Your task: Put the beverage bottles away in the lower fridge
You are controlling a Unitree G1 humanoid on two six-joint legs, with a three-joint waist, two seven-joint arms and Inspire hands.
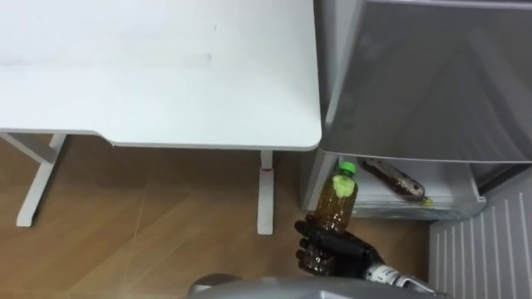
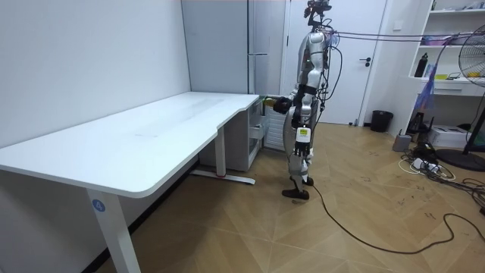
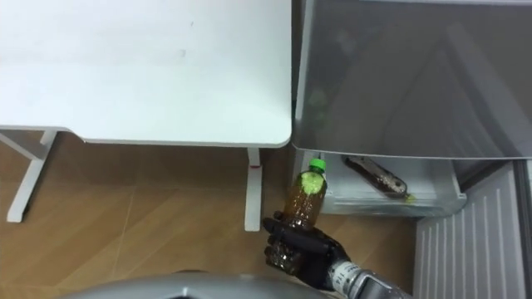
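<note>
My right hand [image 1: 347, 252] has glossy black fingers [image 1: 326, 242] and a silver wrist cuff. In the room view I see a silver-grey torso and limbs, dark joints, black feet and a dark cable on the floor.

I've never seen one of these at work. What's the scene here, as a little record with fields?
Place: robot stands at the open lower fridge, beside a white desk
Right hand: curled round a tipped green-capped bottle of amber drink, in front of the fridge
Left hand: hangs at its side
Already inside: another bottle lying on the fridge shelf
Fridge door: open, at the right
</note>
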